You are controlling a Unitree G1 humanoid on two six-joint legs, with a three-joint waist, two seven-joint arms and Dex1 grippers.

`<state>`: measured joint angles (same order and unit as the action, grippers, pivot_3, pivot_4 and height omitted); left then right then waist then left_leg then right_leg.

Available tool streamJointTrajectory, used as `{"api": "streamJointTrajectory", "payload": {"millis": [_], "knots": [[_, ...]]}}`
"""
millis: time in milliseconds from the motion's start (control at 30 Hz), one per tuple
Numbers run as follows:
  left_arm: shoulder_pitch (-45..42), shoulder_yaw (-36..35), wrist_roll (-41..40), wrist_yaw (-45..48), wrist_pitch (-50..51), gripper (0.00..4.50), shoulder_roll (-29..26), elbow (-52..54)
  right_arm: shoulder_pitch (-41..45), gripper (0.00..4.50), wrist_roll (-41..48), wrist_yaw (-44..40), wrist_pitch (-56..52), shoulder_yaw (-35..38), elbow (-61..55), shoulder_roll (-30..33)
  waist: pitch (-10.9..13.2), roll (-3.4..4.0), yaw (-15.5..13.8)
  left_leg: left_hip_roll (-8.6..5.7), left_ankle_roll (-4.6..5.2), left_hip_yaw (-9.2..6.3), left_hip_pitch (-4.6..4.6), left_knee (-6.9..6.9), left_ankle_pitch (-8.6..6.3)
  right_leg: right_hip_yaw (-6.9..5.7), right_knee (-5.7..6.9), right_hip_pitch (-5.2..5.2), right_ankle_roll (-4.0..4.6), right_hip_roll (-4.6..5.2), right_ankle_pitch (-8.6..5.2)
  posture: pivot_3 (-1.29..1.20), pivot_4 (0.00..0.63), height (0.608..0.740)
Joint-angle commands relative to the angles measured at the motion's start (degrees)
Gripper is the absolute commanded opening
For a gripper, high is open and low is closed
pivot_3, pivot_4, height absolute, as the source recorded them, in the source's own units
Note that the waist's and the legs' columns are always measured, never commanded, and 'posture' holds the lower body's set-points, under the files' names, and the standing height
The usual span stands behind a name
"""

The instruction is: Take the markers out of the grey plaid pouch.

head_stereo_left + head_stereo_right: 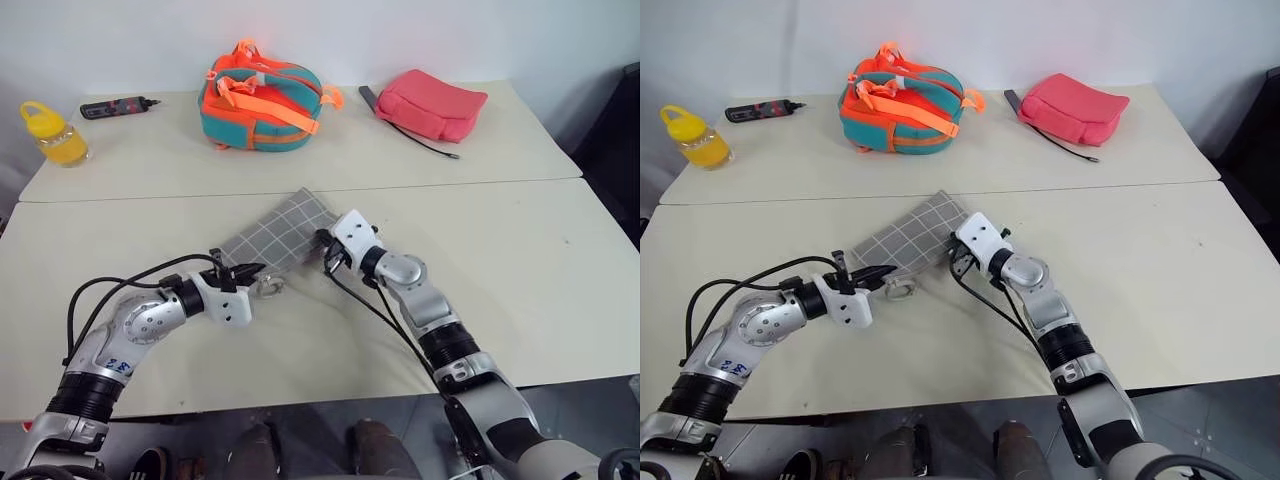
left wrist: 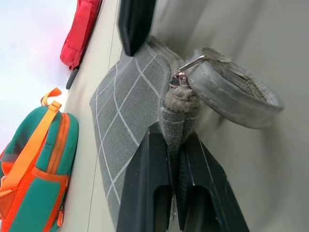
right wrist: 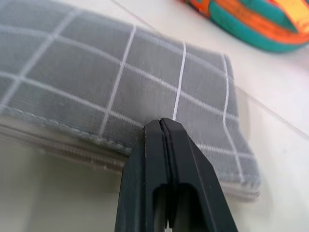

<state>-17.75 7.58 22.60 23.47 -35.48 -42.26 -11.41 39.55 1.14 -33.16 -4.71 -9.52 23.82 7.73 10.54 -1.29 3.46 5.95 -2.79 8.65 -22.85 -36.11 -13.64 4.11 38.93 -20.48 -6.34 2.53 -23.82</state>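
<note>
The grey plaid pouch (image 1: 275,235) lies flat and askew in the middle of the near table. My left gripper (image 1: 248,272) is at its near-left end, shut on the pouch's grey fabric tab (image 2: 178,113), which carries a small metal clasp and a grey loop strap (image 2: 236,99). My right gripper (image 1: 326,256) is at the pouch's right side, shut, its fingertips (image 3: 161,126) resting against the pouch's zipper edge (image 3: 72,140) with nothing seen between them. The markers are hidden.
On the far table stand a teal-and-orange backpack (image 1: 262,95), a pink-red pouch (image 1: 432,102) with a black cord (image 1: 428,144), a black-and-red tool (image 1: 118,106) and a yellow bottle (image 1: 52,133). A seam (image 1: 450,185) joins the two tables.
</note>
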Motion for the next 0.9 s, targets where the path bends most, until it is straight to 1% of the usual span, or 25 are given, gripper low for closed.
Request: {"api": "streamJointTrajectory", "payload": {"millis": [33,133,200,233,300,400,633,867,900], "knots": [[1.74,2.20,1.98,0.36,0.94,0.00,0.72,-0.98,-1.54,0.93,9.72,-7.14,-11.07,1.68,-12.49,0.41,0.00,0.00,-0.07,0.01,-0.02,-0.01,0.00,0.00,-0.01,0.00,0.00,0.00,0.00,-0.01,0.00,0.00,0.150,0.740],[1.12,2.58,3.17,-0.34,1.05,0.00,1.23,-0.66,-4.53,1.98,18.09,-14.24,-25.50,-0.50,-24.15,3.63,0.00,0.00,-0.36,0.03,-0.04,-0.03,0.00,0.01,-0.05,-0.01,-0.02,0.00,0.00,-0.03,0.00,0.00,0.150,0.740],[0.67,2.51,3.47,-0.68,1.13,0.00,1.63,-0.36,-6.65,2.68,19.63,-17.64,-29.89,-3.38,-28.99,6.50,0.00,0.00,-0.54,0.01,-0.01,-0.06,-0.01,0.00,-0.07,-0.02,-0.04,0.03,-0.01,-0.02,0.00,0.00,0.150,0.740],[0.50,2.43,3.45,-0.64,1.21,0.00,1.70,-0.11,-7.78,3.01,18.47,-18.38,-29.80,-5.36,-29.78,7.71,0.00,0.00,-0.63,0.01,0.00,-0.06,-0.03,-0.01,-0.08,-0.03,-0.10,0.03,-0.01,-0.02,0.00,0.00,0.150,0.740],[0.13,2.14,3.67,-0.84,1.33,0.00,1.75,0.55,-9.33,3.01,16.76,-17.89,-29.47,-7.56,-29.73,8.50,-0.01,-0.02,-0.61,0.00,0.04,-0.05,-0.05,-0.03,-0.10,-0.03,-0.21,0.07,0.00,-0.02,0.00,0.00,0.150,0.740],[-0.20,1.53,3.10,-0.34,1.94,0.00,1.49,1.87,-10.31,3.01,13.81,-15.29,-27.05,-9.40,-27.41,7.67,-0.01,-0.02,-0.55,-0.03,0.07,-0.01,-0.12,-0.04,-0.07,0.01,-0.29,0.05,0.00,-0.02,0.00,0.00,0.150,0.740],[0.15,1.30,1.14,1.84,3.03,0.00,1.50,5.57,-8.71,3.01,12.68,-8.03,-22.92,-6.12,-19.57,0.23,-0.01,-0.03,-0.40,-0.01,0.05,0.01,-0.22,-0.06,-0.07,0.01,-0.30,-0.06,0.00,-0.05,0.00,0.00,0.150,0.740],[-0.17,0.87,0.80,2.47,4.34,0.00,1.98,7.33,-7.34,3.01,14.33,-9.85,-22.60,-6.31,-17.12,-2.66,0.00,-0.04,-0.26,0.03,0.00,0.01,-0.27,-0.04,-0.14,-0.01,-0.33,-0.13,-0.03,-0.07,0.02,0.00,0.150,0.740],[-0.24,0.77,0.83,2.48,4.46,0.00,2.00,7.49,-7.28,2.84,14.88,-9.93,-23.05,-6.04,-17.06,-3.33,0.01,-0.05,-0.23,0.05,-0.01,0.01,-0.28,-0.04,-0.14,-0.01,-0.33,-0.13,-0.03,-0.10,0.02,0.00,0.150,0.740]]}}
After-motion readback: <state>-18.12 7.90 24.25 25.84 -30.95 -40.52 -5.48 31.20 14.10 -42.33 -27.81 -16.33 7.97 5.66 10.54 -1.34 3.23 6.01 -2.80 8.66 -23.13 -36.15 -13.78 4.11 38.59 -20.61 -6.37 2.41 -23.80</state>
